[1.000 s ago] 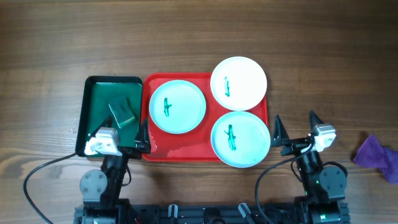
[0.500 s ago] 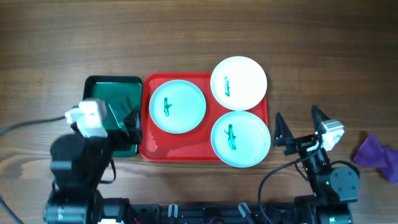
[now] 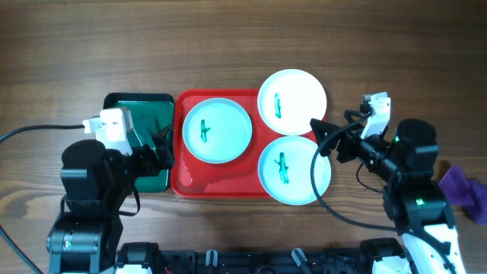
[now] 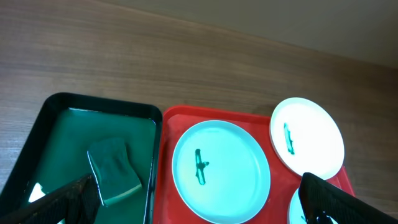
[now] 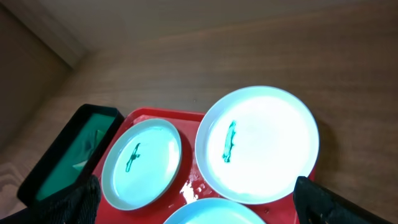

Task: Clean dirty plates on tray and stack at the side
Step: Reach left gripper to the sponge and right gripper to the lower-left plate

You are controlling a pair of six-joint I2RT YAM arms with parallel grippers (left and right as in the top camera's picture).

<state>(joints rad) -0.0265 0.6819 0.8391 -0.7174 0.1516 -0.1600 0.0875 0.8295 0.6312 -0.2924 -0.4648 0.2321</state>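
Soft, even light from above leaves only faint shadows on the tabletop (image 3: 228, 38). The upper right plate (image 3: 292, 101) is blown out white. In the wrist views, the left claw (image 4: 194, 186) and right claw (image 5: 196, 183) show dark, blurred fingertips (image 4: 68, 202) at the bottom corners.

- You have the tray (image 3: 228, 183) mid-surface (image 3: 76, 46), with the smaller tray (image 3: 141, 106) just beside its left edge.
- On the tray sit the left plate (image 3: 217, 130) and the front-right plate (image 3: 294, 170). The rear-right plate (image 3: 292, 101) overhangs the rim.
- A sponge (image 4: 113, 170) lies in the smaller tray.
- A cloth (image 3: 463, 190) lies far right.
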